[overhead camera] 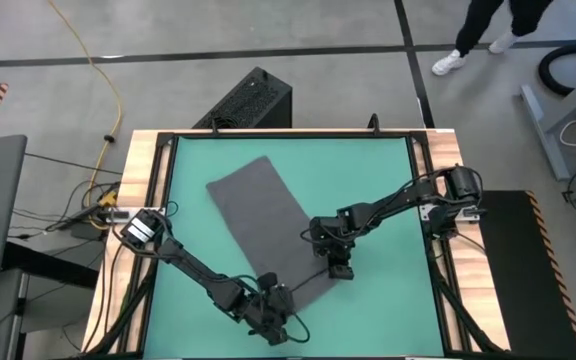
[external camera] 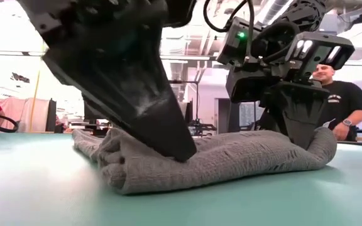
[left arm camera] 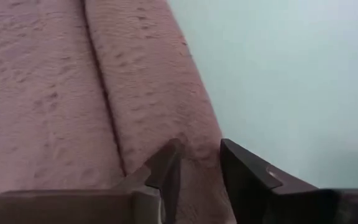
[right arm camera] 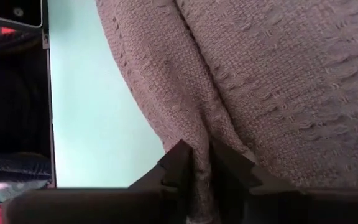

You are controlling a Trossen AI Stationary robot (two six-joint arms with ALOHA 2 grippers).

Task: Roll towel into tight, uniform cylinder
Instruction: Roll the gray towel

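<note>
The dark grey towel point(overhead camera: 258, 215) lies slantwise on the teal table point(overhead camera: 378, 180), flat at its far end and turned over into a thick roll point(external camera: 143, 166) at its near end. My left gripper point(overhead camera: 276, 305) stands on the roll's near-left end, fingers apart point(left arm camera: 201, 165). My right gripper point(overhead camera: 339, 268) stands at the roll's right end point(external camera: 300, 135), shut on a ridge of cloth point(right arm camera: 202, 163). My left gripper comes slanting down from the near left. Its fingertips point(external camera: 182, 152) rest on top of the roll, denting the cloth. The roll's outer edge point(left arm camera: 197, 149) lies between the parted fingers, and the towel stays on the table. My right gripper pinches a raised fold of the towel point(right arm camera: 204, 134) between its two fingers, at the roll's right end. The fingers slant down from the right. One layer or several, I cannot tell. The towel stays on the table.
A wooden frame point(overhead camera: 138, 200) borders the table. Bare teal surface lies to the right of the towel and at the near left point(overhead camera: 183, 300). A black box point(overhead camera: 253, 100) stands beyond the far edge. A person in a black shirt point(external camera: 344, 100) stands behind the table.
</note>
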